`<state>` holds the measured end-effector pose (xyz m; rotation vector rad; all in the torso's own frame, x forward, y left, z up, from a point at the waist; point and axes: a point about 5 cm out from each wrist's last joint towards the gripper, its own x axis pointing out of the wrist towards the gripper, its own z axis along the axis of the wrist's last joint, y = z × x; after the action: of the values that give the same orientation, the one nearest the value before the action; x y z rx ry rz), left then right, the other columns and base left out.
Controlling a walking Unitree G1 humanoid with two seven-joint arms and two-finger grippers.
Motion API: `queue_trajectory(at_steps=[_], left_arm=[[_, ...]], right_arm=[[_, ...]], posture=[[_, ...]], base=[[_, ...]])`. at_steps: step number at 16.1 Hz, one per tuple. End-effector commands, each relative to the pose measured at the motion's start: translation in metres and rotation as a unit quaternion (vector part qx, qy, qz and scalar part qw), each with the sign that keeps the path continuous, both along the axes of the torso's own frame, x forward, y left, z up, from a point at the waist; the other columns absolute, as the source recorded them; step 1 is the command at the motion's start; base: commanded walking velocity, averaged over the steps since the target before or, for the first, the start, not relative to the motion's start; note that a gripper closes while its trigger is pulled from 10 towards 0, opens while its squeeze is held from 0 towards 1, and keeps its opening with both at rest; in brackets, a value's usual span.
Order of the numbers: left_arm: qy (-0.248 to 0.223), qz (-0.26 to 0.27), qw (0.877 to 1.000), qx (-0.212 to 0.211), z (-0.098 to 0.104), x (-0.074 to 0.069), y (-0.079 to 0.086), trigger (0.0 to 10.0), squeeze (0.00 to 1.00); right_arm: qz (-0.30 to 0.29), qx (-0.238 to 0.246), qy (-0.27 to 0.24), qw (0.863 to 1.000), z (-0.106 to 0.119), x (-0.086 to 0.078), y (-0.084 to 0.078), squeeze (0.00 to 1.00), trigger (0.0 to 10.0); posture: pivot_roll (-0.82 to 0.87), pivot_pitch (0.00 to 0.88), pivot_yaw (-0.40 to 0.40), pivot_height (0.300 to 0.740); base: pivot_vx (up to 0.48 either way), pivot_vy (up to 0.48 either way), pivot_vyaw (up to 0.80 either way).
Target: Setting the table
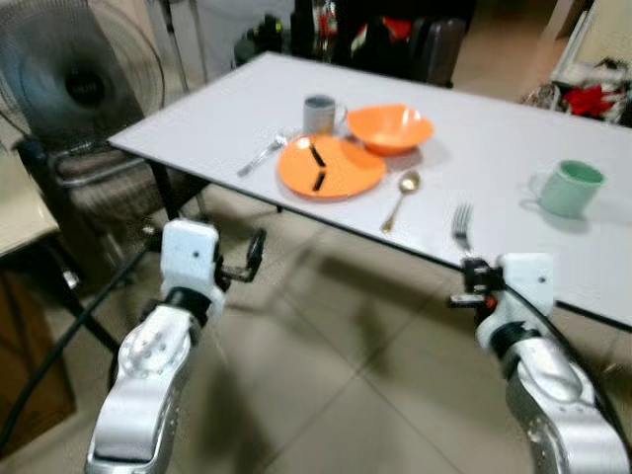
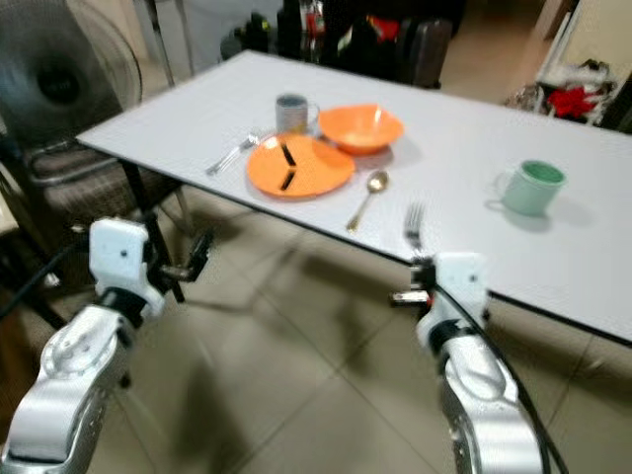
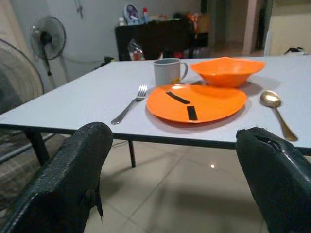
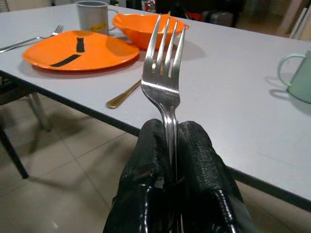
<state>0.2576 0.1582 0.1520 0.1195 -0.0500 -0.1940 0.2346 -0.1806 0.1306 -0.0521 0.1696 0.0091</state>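
Observation:
An orange plate (image 1: 331, 166) with two black strips lies on the white table (image 1: 494, 148). Behind it stand an orange bowl (image 1: 390, 128) and a grey mug (image 1: 319, 114). One fork (image 1: 265, 153) lies left of the plate and a gold spoon (image 1: 403, 196) lies to its right. A green mug (image 1: 568, 188) stands farther right. My right gripper (image 4: 171, 131) is shut on a second fork (image 4: 163, 63), tines up, just off the table's near edge and right of the spoon. My left gripper (image 3: 175, 138) is open and holds nothing, above table height in front of the plate.
A standing fan (image 1: 84, 84) and a chair (image 1: 109, 178) are at the left, beside the table's corner. Dark furniture and clutter (image 1: 395, 35) stand behind the table. Tiled floor (image 1: 336, 355) lies between me and the table's near edge.

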Motion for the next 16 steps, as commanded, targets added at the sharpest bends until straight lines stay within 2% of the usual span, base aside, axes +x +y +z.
queue_trajectory(at_steps=[1,13,14,15,16], left_arm=[[-0.004,-0.010,1.000,0.001,0.002,0.001,-0.003,10.0,0.00],[-0.003,-0.040,0.999,0.000,0.002,0.010,-0.013,10.0,0.00],[-0.002,-0.041,0.999,-0.006,0.002,0.010,-0.013,10.0,0.00],[0.018,-0.040,0.999,-0.032,-0.001,0.011,-0.014,10.0,0.00],[0.008,-0.043,0.999,-0.025,0.002,0.011,-0.016,10.0,0.00]], right_arm=[[-0.009,-0.003,-0.014,1.000,0.007,0.000,-0.003,0.00,10.0],[-0.065,0.002,-0.015,0.998,0.009,-0.009,-0.013,0.00,10.0],[-0.068,0.002,-0.016,0.998,0.009,-0.009,-0.014,0.00,10.0],[-0.070,0.001,-0.017,0.997,0.010,-0.009,-0.016,0.00,10.0],[-0.070,-0.007,-0.021,0.997,0.012,-0.008,-0.017,0.00,10.0]], posture=[[-0.07,0.024,0.050,0.740],[-0.11,0.032,0.107,0.740],[-0.11,0.033,0.107,0.740],[-0.11,0.032,0.107,0.740],[-0.11,0.034,0.103,0.740]], base=[[0.000,-0.379,0.00],[0.000,-0.379,0.00],[0.000,-0.349,0.00],[0.000,0.000,0.00],[0.000,0.000,0.00]])
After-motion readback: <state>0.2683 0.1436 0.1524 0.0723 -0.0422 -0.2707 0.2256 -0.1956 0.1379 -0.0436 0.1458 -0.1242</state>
